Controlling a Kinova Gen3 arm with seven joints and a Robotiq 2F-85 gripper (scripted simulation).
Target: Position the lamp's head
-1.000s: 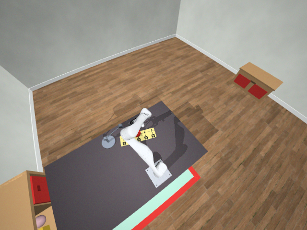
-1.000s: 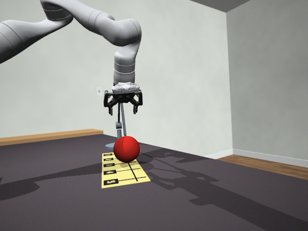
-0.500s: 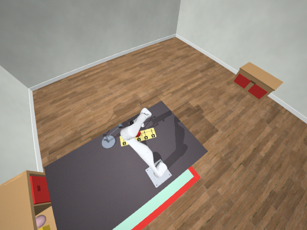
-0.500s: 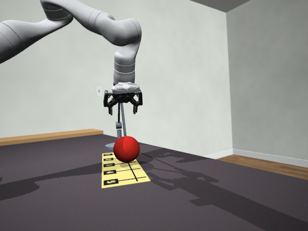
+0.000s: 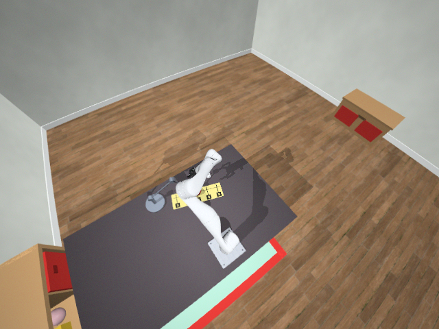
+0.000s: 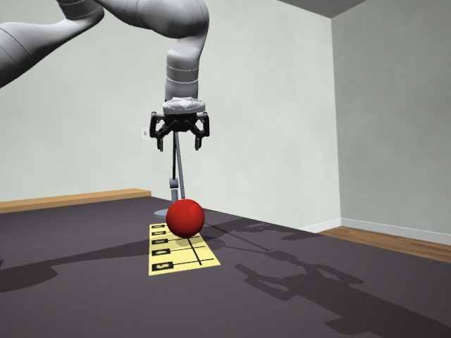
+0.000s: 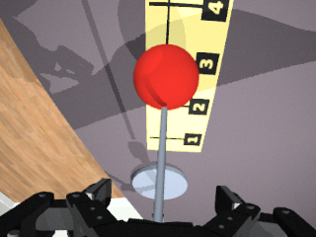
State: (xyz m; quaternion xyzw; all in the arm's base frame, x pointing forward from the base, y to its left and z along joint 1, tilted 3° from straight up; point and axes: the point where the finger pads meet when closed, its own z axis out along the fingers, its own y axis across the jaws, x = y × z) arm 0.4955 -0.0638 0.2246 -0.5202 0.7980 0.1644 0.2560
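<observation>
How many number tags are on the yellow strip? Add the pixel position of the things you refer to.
5: tag 1 (image 5: 177, 205) (image 6: 157, 226) (image 7: 193, 139) nearest the lamp base (image 5: 158, 208) (image 6: 160, 213) (image 7: 175, 185), then tag 2 (image 6: 158, 232) (image 7: 198, 107), tag 3 (image 5: 199, 199) (image 6: 159, 241) (image 7: 207, 63), tag 4 (image 5: 208, 196) (image 6: 161, 251) (image 7: 215, 9), tag 5 (image 5: 218, 194) (image 6: 162, 266), along one edge of the strip (image 5: 214, 188) (image 6: 182, 255) (image 7: 154, 118).

The gripper (image 5: 191, 173) (image 6: 179, 148) (image 7: 163, 194) has risen (quite noticeably) higher above the bench (image 5: 141, 255) (image 6: 91, 309) (image 7: 267, 118).
</observation>
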